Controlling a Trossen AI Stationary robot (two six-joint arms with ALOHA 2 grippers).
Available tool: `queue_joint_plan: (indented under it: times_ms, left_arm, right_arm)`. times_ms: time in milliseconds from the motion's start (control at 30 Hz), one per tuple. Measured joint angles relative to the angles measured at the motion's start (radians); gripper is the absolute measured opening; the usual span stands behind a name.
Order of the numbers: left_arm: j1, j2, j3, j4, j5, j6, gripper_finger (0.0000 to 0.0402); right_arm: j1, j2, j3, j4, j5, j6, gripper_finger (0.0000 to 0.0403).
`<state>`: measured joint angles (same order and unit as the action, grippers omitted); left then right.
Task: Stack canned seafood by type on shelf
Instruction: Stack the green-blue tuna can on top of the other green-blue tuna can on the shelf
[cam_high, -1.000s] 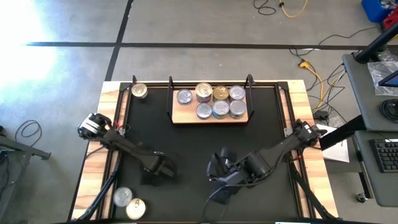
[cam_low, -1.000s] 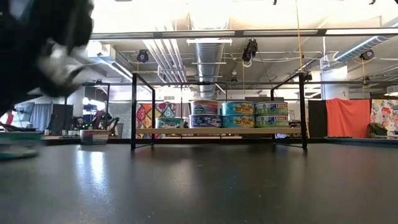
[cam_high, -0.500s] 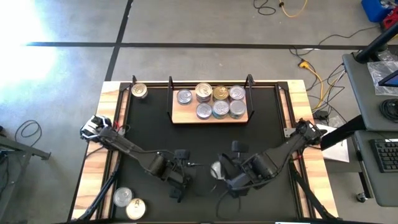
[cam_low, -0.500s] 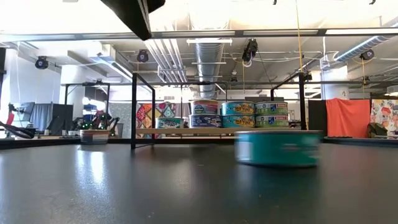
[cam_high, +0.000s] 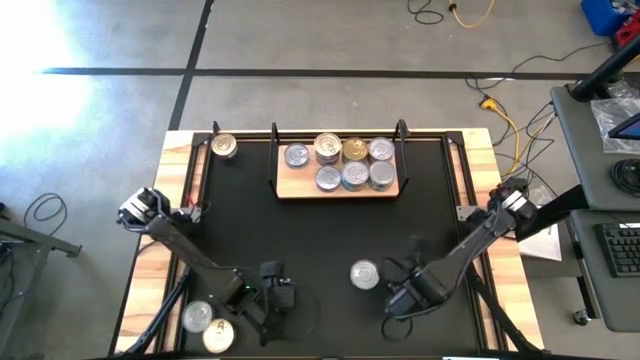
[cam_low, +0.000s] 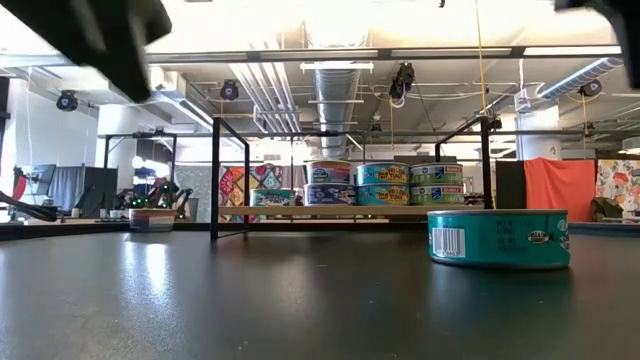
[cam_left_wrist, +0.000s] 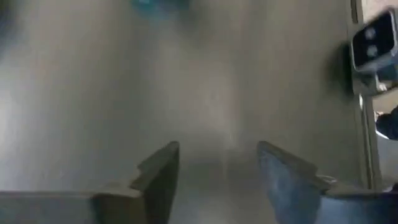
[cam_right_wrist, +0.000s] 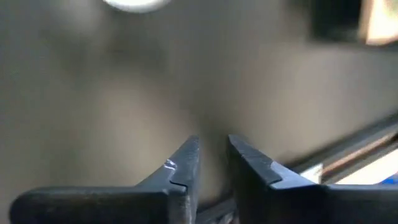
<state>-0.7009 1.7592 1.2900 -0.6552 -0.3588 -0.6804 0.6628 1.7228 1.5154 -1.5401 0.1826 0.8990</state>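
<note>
Teal tin (cam_low: 498, 237) now beside right hand (cam_high: 393, 300)

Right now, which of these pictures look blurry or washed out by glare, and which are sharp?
High view: sharp, with white glare on the floor at upper left. Low view: the teal tin is crisp, dark blurred arm shapes at the top corners, ceiling lights blown out. Left wrist view: smeared, fingers soft. Right wrist view: hazy table, fingers clearer.

Glossy black table (cam_low: 250, 300); light-wood shelf (cam_high: 300, 186) with black wire posts; teal-labelled tin (cam_low: 499, 238), probably metal, shiny silver lid.
</note>
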Motion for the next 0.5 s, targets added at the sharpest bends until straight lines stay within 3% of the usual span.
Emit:
queue_joint_plan:
  times_ms: [233,500]
  left_arm:
    - [-0.091,-0.096,-0.103,-0.003,0.000,-0.085,0.0277]
    - [-0.188,-0.214,-0.253,0.021,0.002,-0.213,0.0298]
  right_arm:
    - [-0.029,-0.041,-0.171,0.114,-0.098,0.045,0.0109]
    - [-0.078,-0.036,-0.294,0.247,-0.188,0.057,0.0107]
